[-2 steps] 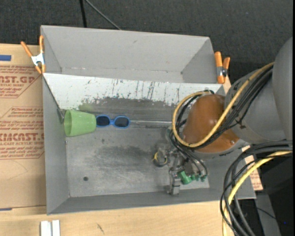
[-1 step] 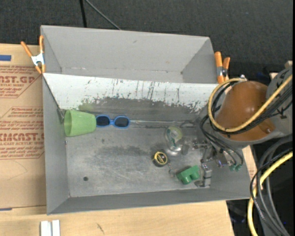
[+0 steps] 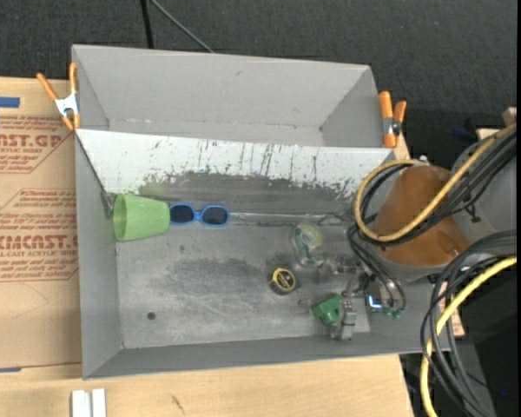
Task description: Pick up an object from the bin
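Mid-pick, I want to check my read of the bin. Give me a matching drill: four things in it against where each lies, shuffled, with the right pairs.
Things
1. green cup
2. blue sunglasses
3. round black-and-yellow thing
4. small dark-green thing

Places
A. near the front wall, far right
B. on its side by the left wall
C. on the open floor, right of centre
D. at the foot of the back wall, just right of the cup

Pairs: 1-B, 2-D, 3-C, 4-A
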Robot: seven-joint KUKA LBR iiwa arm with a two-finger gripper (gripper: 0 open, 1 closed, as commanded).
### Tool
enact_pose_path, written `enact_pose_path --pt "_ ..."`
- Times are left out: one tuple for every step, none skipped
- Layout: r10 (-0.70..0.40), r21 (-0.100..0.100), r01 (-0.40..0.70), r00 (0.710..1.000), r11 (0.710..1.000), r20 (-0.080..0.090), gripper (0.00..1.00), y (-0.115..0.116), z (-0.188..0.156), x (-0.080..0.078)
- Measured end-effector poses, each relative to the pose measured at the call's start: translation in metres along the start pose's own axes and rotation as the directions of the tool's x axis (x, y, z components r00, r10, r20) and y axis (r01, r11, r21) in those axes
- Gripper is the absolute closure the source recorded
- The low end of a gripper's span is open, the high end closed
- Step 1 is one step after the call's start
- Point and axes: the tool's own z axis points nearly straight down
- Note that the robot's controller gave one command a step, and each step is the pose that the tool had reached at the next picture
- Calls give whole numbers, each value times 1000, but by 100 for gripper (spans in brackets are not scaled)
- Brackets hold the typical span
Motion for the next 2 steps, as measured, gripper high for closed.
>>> enact_pose_path --pt "-2 0 2 1000 1000 -2 100 0 0 0" --pt "-1 1 1 1000 1000 8 100 17 -145 -7"
